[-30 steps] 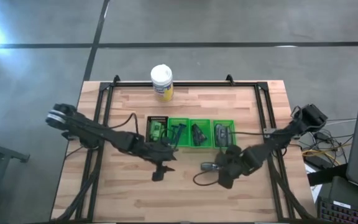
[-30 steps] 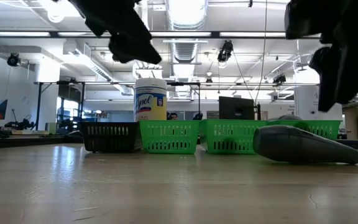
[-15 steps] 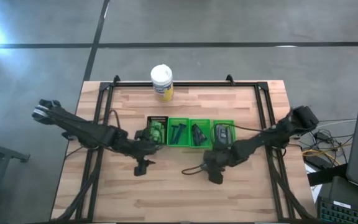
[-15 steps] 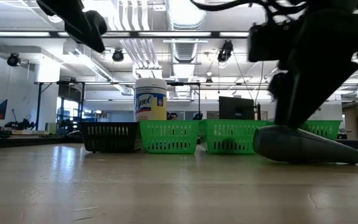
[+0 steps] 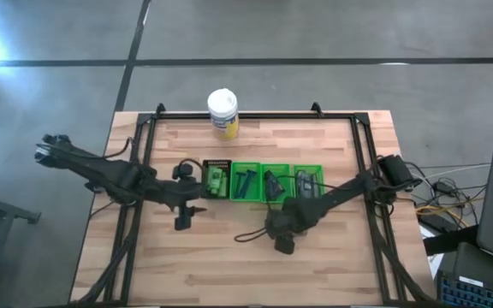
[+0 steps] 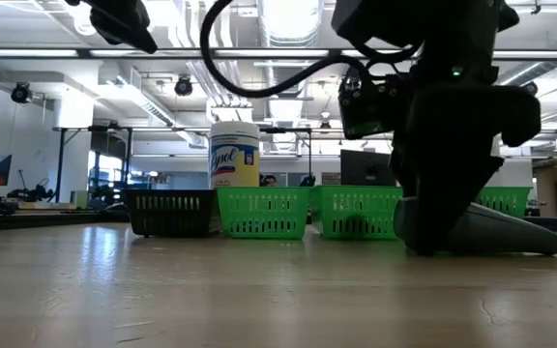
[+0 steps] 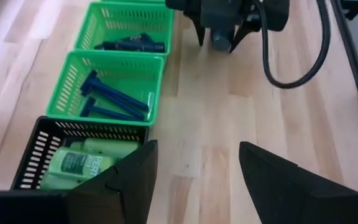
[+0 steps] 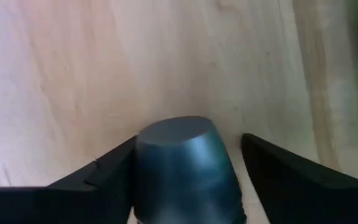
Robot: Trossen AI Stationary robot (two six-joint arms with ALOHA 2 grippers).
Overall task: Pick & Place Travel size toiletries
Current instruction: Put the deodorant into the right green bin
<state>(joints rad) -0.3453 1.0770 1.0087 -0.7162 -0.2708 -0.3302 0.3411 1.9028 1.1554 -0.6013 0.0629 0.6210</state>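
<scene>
A grey oblong tube [image 6: 496, 230] lies flat on the table in front of the bins. My right gripper [image 8: 188, 140] is low over it, open, with one finger on either side of the tube's blunt end [image 8: 182, 158]. In the high view my right gripper [image 5: 281, 235] hides the tube. My left gripper [image 7: 197, 144] is open and holds nothing. It hovers above the table to the left of the bins [image 5: 185, 216]. Green bottles [image 7: 82, 163] lie in the black bin, blue razors [image 7: 114, 99] and dark packets [image 7: 129, 43] in green bins. My right gripper comes at the grey tube's blunt end [image 8: 182, 158] from above, with the fingers across it. One finger [image 8: 104, 177] lies close against the tube's side and the other [image 8: 284, 174] stands apart. Whether it touches, I cannot tell. The tube rests on the table.
A row of bins stands mid-table: a black one [image 5: 216, 177] and three green ones [image 5: 274, 182]. A yellow jar with a white lid [image 5: 222, 113] stands near the far edge. Bare wood lies toward the near edge. My right arm's cable [image 5: 246, 235] loops beside it.
My right gripper has moved toward the table's left and come down over the grey tube, which has stayed in place. My left gripper has drawn back toward the table's left edge and risen.
</scene>
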